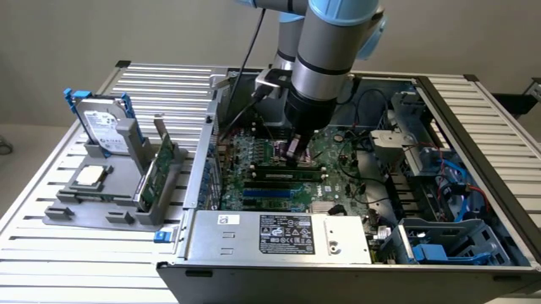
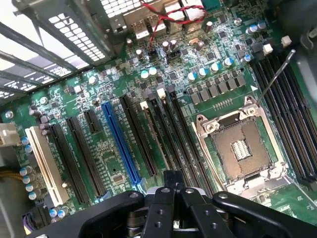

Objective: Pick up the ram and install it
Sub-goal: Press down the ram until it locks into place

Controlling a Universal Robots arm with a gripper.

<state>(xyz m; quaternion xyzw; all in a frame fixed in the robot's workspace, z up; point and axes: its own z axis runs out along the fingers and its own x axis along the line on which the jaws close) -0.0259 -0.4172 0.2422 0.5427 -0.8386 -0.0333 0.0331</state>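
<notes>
A slatted metal table (image 1: 50, 266) carries an open computer case (image 1: 338, 278), lying with its inside facing up against a plain pale wall. Inside the case the green motherboard (image 1: 338, 183) is exposed, and a silver power supply (image 1: 279, 233) with a white label sits at the case's near edge. The arm reaches down into the case, and the gripper (image 1: 294, 152) hangs low over the middle of the motherboard, close above its long dark slots. In the wrist view the gripper (image 2: 173, 174) has its two black fingers drawn together at the tips, with nothing between them, above the board's row of long black slots and beside a blue slot (image 2: 121, 144). An empty processor socket (image 2: 240, 148) with a metal frame lies just next to those slots. Outside the case, on the exterior view's left of it, a grey stand (image 1: 85, 212) rests on the table. The ram (image 1: 161, 168), a narrow green stick, stands on edge in a long slot on the motherboard, just below the gripper. The stand holds a silver hard drive (image 1: 106, 130) with a blue bracket, upright, and a small square processor chip (image 1: 90, 177) lying flat.
</notes>
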